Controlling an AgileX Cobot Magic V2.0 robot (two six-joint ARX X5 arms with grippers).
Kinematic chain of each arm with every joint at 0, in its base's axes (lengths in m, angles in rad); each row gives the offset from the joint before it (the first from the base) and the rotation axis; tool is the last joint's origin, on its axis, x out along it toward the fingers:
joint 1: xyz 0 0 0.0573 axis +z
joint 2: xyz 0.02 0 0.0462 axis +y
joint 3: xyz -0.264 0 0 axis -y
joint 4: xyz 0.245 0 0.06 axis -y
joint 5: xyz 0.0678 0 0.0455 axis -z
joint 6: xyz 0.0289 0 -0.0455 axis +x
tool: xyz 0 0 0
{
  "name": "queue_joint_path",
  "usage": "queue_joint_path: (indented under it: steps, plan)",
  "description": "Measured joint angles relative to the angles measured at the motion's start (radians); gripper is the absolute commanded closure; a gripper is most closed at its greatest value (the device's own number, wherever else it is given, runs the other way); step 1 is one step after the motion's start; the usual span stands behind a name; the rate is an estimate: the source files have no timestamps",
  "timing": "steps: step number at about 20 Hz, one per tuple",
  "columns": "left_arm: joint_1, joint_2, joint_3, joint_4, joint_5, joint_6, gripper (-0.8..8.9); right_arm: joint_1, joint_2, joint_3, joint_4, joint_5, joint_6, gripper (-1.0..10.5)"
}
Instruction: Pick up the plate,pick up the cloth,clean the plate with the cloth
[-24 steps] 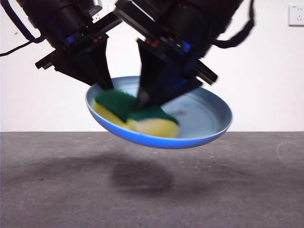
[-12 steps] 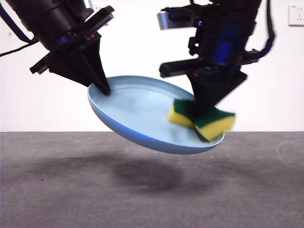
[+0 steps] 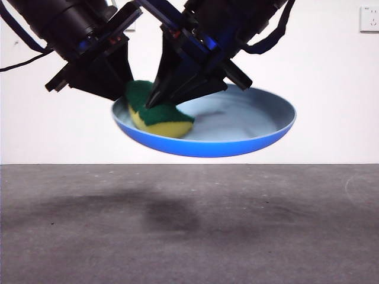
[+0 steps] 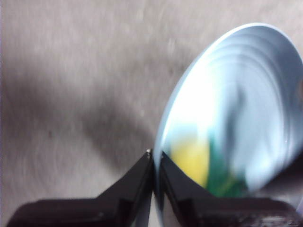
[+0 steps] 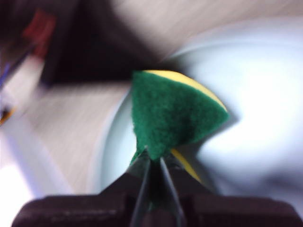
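- Left gripper [image 4: 154, 163]: jaws clenched on the rim of the light-blue plastic plate [image 4: 236, 109], one jaw on each face of the edge. An edge pinch leaves the plate's inner face free for wiping.
- In the front view the left gripper [image 3: 121, 89] comes in from the upper left of the frame, gripping the plate [image 3: 249, 139] at its left rim. Plate is held in the air, centre of frame, well above the worktop [image 3: 189, 236], open side up and tipped a little toward the camera.
- Right gripper [image 5: 152, 163]: jaws squeezed on the sponge [image 5: 173, 113], pinching it so the foam folds; green scouring layer faces the camera, yellow foam peeks out at the edges.
- Front view: right gripper [image 3: 155, 100] reaches down from top centre and presses the sponge [image 3: 157, 115] into the left part of the plate, just beside the left gripper's jaws. Sponge looks to be touching the inner surface.
- Judgement: cleaning step in hand; one arm steadies the plate, the other scrubs. Both wrist views are blurred, so fine contact is unclear.
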Motion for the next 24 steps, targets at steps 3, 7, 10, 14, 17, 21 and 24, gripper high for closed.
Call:
queue_joint_path:
  steps: [3,7,10,14,17,21,24]
  plan:
    - [0.015,0.001,0.000,0.003,0.014,0.003,8.21,0.017,0.000,0.004,-0.172,0.037,-0.014,9.6]
    - [0.026,0.002,0.000,-0.035,0.010,0.003,8.21,0.022,0.000,0.006,-0.370,0.399,-0.019,9.6]
    - [0.031,0.002,0.000,-0.092,0.002,0.006,8.22,0.016,0.000,0.005,-0.364,0.669,-0.020,9.6]
    - [0.031,0.002,0.000,-0.151,0.003,0.012,8.22,-0.010,0.002,0.003,-0.257,0.718,-0.023,9.6]
    - [0.031,0.002,0.000,-0.168,0.024,0.014,8.21,-0.024,0.004,0.001,-0.141,0.668,-0.026,9.6]
    - [0.031,0.002,0.000,-0.168,0.047,0.015,8.22,-0.043,0.005,0.000,0.027,0.438,-0.028,9.6]
    - [0.031,0.002,0.000,-0.132,0.056,0.031,8.21,-0.047,0.005,0.000,0.077,0.158,-0.029,9.6]
